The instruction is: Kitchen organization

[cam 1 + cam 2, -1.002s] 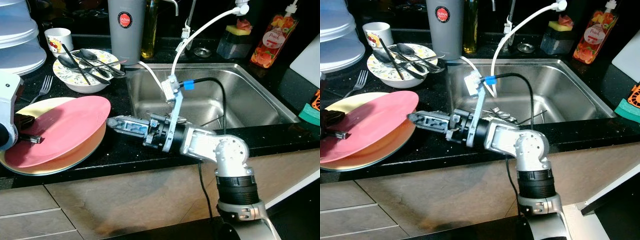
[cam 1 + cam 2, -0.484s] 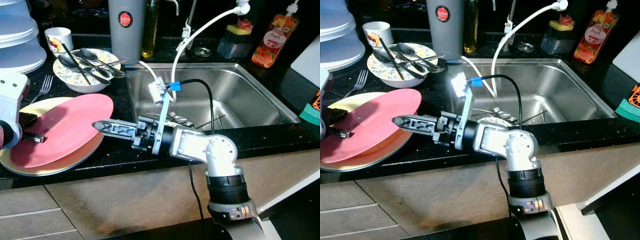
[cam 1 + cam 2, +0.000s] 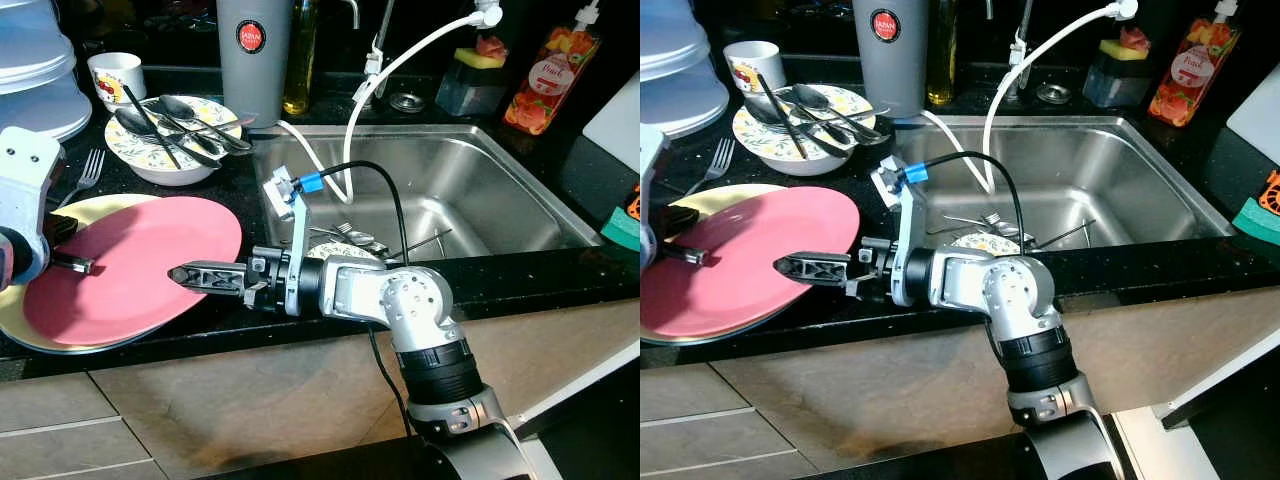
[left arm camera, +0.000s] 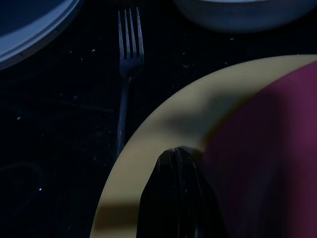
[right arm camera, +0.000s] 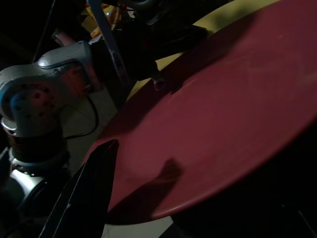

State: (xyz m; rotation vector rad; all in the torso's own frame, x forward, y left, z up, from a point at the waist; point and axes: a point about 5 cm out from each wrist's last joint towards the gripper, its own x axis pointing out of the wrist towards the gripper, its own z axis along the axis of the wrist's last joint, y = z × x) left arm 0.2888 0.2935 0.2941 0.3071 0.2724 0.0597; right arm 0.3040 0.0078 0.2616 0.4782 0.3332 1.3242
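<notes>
A pink plate (image 3: 140,265) lies on a yellow plate (image 3: 95,207) at the left of the black counter. My left gripper (image 3: 62,250) is shut on the pink plate's left rim; in the left wrist view its fingers (image 4: 178,198) sit pressed together where the pink plate (image 4: 267,148) meets the yellow plate (image 4: 163,129). My right gripper (image 3: 180,273) reaches across the counter's front edge and meets the pink plate's front right rim. In the right wrist view the pink plate (image 5: 223,114) lies just ahead.
A fork (image 3: 85,172) lies behind the plates. A patterned bowl (image 3: 170,165) holds spoons and chopsticks, with a mug (image 3: 112,72) and grey tumbler (image 3: 252,60) behind. The steel sink (image 3: 480,190) at right holds cutlery. White stacked containers (image 3: 35,70) stand far left.
The pink plate has come down from a tilt to lie flatter and has slid right. My right gripper has swung left along the counter's front to the plate's rim.
</notes>
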